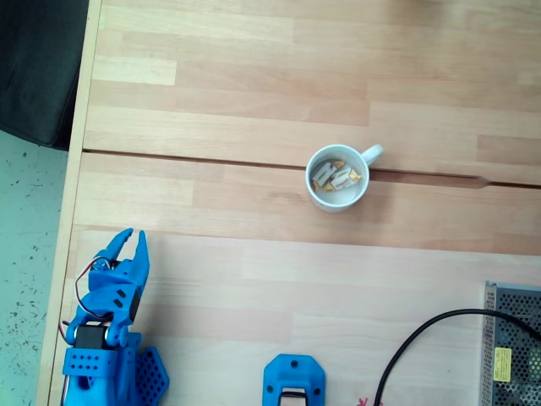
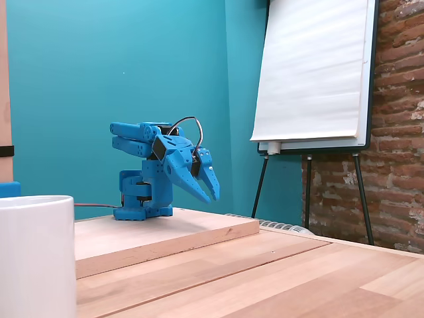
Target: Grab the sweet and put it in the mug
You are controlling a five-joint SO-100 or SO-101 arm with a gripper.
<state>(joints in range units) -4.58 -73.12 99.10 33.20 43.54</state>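
From above, in a fixed view, I see the small round white ceramic mug [image 1: 338, 178] standing upright near the middle of the pale wooden plank surface [image 1: 254, 279], its short handle pointing up and to the right. Inside it lie two tiny wrapped sweets [image 1: 338, 177] — white middles, twisted yellow-orange ends — resting together on the bottom. I judge the task finished.

My blue plastic arm is folded back at the lower left of that view, well apart from the mug. Its pincer [image 1: 133, 238] is nearly shut, jaws slightly parted, grasping nothing; the side fixed view shows it [image 2: 210, 193] pointing downward above the surface.

Such a sweet should be very light, its wrapper crinkly and slippery — best pinched across the firm middle, not the twisted ends.
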